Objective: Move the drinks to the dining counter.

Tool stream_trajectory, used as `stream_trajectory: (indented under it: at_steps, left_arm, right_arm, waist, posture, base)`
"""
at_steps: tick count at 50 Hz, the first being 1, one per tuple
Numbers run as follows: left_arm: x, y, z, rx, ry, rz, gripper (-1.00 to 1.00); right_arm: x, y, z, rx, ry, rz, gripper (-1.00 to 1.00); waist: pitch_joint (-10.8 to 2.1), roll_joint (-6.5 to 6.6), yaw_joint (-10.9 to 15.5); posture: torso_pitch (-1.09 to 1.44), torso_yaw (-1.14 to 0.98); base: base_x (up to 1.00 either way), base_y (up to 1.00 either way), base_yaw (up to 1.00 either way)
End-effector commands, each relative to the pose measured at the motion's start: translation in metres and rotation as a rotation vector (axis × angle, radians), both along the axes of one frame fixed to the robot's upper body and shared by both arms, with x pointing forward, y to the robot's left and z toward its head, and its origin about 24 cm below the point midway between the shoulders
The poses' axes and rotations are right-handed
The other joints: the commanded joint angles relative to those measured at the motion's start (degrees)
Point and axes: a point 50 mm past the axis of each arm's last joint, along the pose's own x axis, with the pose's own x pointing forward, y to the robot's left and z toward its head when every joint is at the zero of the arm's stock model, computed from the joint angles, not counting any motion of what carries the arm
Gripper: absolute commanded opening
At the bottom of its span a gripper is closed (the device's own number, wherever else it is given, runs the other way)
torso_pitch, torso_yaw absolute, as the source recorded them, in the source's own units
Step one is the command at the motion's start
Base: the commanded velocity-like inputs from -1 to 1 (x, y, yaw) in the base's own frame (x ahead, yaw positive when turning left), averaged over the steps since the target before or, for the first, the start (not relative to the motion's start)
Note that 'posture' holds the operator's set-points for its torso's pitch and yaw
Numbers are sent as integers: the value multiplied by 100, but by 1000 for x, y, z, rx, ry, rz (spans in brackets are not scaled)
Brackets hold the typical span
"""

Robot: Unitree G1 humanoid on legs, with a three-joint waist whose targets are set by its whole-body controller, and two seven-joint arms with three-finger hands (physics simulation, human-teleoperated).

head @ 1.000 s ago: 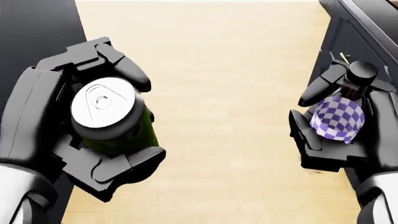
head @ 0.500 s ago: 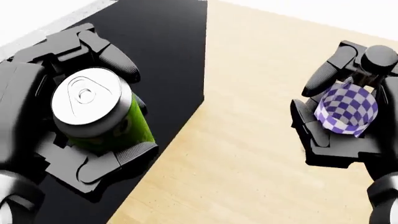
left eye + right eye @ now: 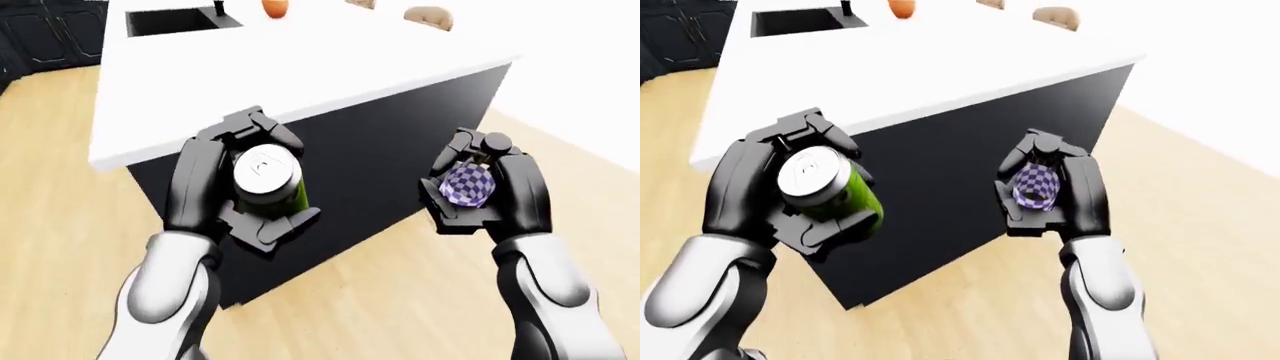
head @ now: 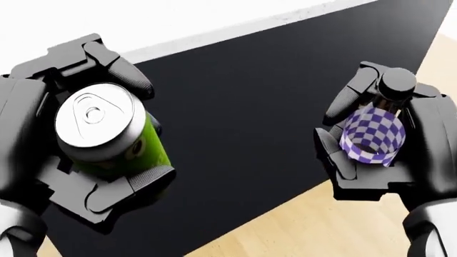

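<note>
- Green can [image 4: 114, 136] with a silver lid sits in our left hand [image 4: 68, 139]; fingers wrap its wall from both sides, clamped round it, lid up and slightly tilted.
- Purple-and-white checked bottle [image 4: 373, 136] with a dark neck and cap sits in our right hand [image 4: 386, 144], fingers closed round its body, cap poking out above them.
- Both drinks are carried in the air, clear of any surface, held before the black side panel of the dining counter [image 3: 300, 75].
- We see the counter's white top running toward the upper left of the left-eye view; its near edge lies just above our hands, its near corner at the left.
- Near the top's far edge: a sink [image 3: 175, 21], an orange object [image 3: 276, 7], and chair backs [image 3: 428, 16] beyond.
- We judge the can rigid but thin-walled and smooth; a firm mid-wall hold suits it, too hard a squeeze could dent it.
- We judge the bottle stiff, likely glass, so breakable if dropped; its body is the best place to hold, since the neck is narrow and top-heavy tipping is a risk.
- Next step, as we read it: lift both over the near edge and set them upright on the white top, away from the corner.
</note>
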Motion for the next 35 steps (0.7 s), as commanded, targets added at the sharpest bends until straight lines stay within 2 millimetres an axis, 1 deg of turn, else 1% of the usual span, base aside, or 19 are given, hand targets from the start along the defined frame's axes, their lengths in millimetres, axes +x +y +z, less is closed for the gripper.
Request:
stream_trajectory:
  at_steps: [1,3,4,5,6,7,10,14,17,18,19,20,21,24,25,29,33,34,35]
  left_arm:
    - [-4,-2,10,-5,-80,-21,-100]
    - [-4,-2,11,-5,-77,-18,-100]
    - [-4,-2,11,-2,-79,-19,-100]
    - [-4,-2,11,-1,-79,-20,-100]
    - [-4,-3,11,0,-78,-21,-100]
    - [-4,-3,10,0,-77,-22,-100]
    - [-3,-2,11,-9,-70,-30,-100]
    - [-3,-1,10,-8,-68,-24,-100]
    - [-3,-1,10,-7,-69,-25,-100]
    - [-3,-1,10,-7,-69,-24,-100]
    - [-3,-1,10,-7,-69,-24,-100]
    - [-3,-1,9,-8,-68,-24,-100]
    - [-4,-1,9,-7,-69,-25,-100]
    - [-3,0,9,-8,-68,-21,-100]
    - [-3,0,9,-8,-68,-21,-100]
    - [-1,-1,13,-3,-73,-21,-100]
    - [2,-5,23,8,-81,-26,-100]
    - [3,-6,24,10,-83,-27,-100]
    - [3,-6,26,12,-85,-28,-100]
  right_arm:
    - [-3,0,8,-12,-67,-6,-100]
    - [-2,0,6,-10,-64,-7,-100]
    - [-2,0,6,-11,-62,-7,-100]
    - [-1,0,6,-11,-61,-8,-100]
    - [-1,1,6,-11,-60,-8,-100]
    - [-1,2,5,-11,-58,-6,-100]
    - [0,3,5,-12,-56,-4,-100]
    - [0,3,5,-13,-57,-4,-100]
    - [-1,4,5,-14,-59,-1,-100]
    - [-1,4,6,-14,-60,-1,-100]
    - [-1,5,6,-14,-62,0,-100]
    - [-1,5,6,-16,-63,-2,-100]
    - [-2,5,6,-14,-63,0,-100]
    - [-1,4,6,-8,-59,-2,-100]
    - [-1,5,6,-11,-45,2,-100]
    - [0,2,7,7,-35,-19,-100]
    - [-3,-2,20,22,-48,-37,-100]
    - [-3,-4,22,23,-51,-42,-100]
    - [-3,-4,23,21,-52,-45,-100]
  waist:
    - [-51,3,-46]
    - [-28,-213,-72]
    - [-119,-416,-89]
    - [-233,-418,-98]
    - [-63,-313,-149]
    - [-43,-336,-116]
    - [-143,-208,-110]
    - [-84,53,-153]
    - [-107,311,-181]
    - [-131,435,-178]
    - [-211,644,-159]
    - [-283,638,-139]
    - [-165,557,-94]
    - [-196,347,14]
    - [-102,251,-149]
    - [14,137,-122]
    - [-101,-205,-34]
    - [-53,-24,-78]
    - [-88,-24,-86]
  posture:
    - [0,0]
    - [0,0]
    - [0,0]
    - [0,0]
    - [0,0]
    - [0,0]
    - [0,0]
    - [0,0]
    - [0,0]
    - [0,0]
    - [0,0]
    - [0,0]
    - [0,0]
    - [0,0]
    - [0,0]
    - [0,0]
    - [0,0]
    - [0,0]
    - [0,0]
  base:
    - [2,0,100]
    - [2,0,100]
    - [2,0,100]
    - [2,0,100]
    - [2,0,100]
    - [2,0,100]
    - [2,0,100]
    - [2,0,100]
    - [1,0,100]
    - [2,0,100]
    - [2,0,100]
    - [2,0,100]
    - [2,0,100]
    - [2,0,100]
    - [0,0,0]
    - [0,0,0]
    - [0,0,0]
    - [0,0,0]
    - [0,0,0]
